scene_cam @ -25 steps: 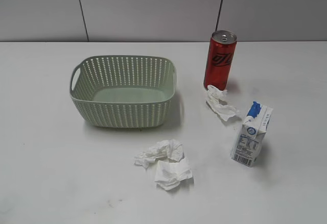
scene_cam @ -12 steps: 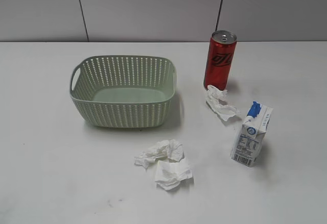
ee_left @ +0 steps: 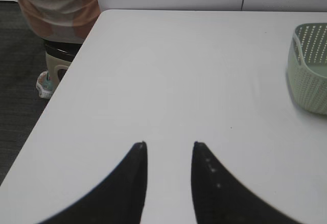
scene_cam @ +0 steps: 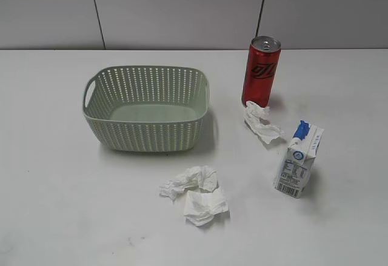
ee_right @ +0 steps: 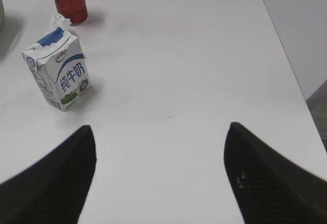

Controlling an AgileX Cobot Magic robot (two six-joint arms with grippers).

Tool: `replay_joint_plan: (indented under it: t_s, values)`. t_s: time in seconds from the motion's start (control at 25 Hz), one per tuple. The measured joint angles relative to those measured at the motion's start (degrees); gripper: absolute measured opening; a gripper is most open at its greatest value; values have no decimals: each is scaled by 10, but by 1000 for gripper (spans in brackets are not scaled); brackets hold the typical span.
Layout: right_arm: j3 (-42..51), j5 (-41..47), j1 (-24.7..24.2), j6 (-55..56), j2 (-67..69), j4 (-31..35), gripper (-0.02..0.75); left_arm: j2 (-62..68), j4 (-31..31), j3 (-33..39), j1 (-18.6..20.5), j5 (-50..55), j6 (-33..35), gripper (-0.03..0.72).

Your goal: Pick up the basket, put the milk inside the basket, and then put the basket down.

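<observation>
Nothing of the task is done yet: the basket (scene_cam: 147, 107) sits empty on the table (scene_cam: 60, 205), left of centre, and the milk (scene_cam: 298, 159) stands upright on the right, well apart from it, with a red can (scene_cam: 260, 71) behind and crumpled tissues (scene_cam: 195, 193) between. All three steps remain: lift the basket, load the milk, set it down. Neither arm shows in the exterior view. The left gripper (ee_left: 168, 145) hangs over bare table with its jaws only a narrow gap apart, holding nothing, the basket off to its right. The right gripper (ee_right: 161, 132) is spread wide and empty; the milk lies ahead and to its left, and its fingertips are both in full view.
</observation>
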Motion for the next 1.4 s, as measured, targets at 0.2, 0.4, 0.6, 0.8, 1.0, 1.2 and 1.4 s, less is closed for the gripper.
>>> replay_joint_plan:
  t_s: [0.2, 0.4, 0.6, 0.8, 1.0, 1.2, 1.4]
  values:
    - [0, 0, 0, 0, 0, 0, 592, 0, 0, 0, 0, 0, 0, 236]
    - [0, 0, 0, 0, 0, 0, 592, 0, 0, 0, 0, 0, 0, 244]
    - [0, 0, 0, 0, 0, 0, 592, 0, 0, 0, 0, 0, 0, 343]
    - [0, 0, 0, 0, 0, 0, 592, 0, 0, 0, 0, -1, 0, 573]
    - [0, 0, 0, 0, 0, 0, 592, 9, 0, -20, 0, -26, 0, 612]
    - [0, 0, 0, 0, 0, 0, 592, 95, 3, -66, 0, -50, 0, 613]
    - [0, 0, 0, 0, 0, 0, 592, 220, 3, -115, 0, -75, 0, 608]
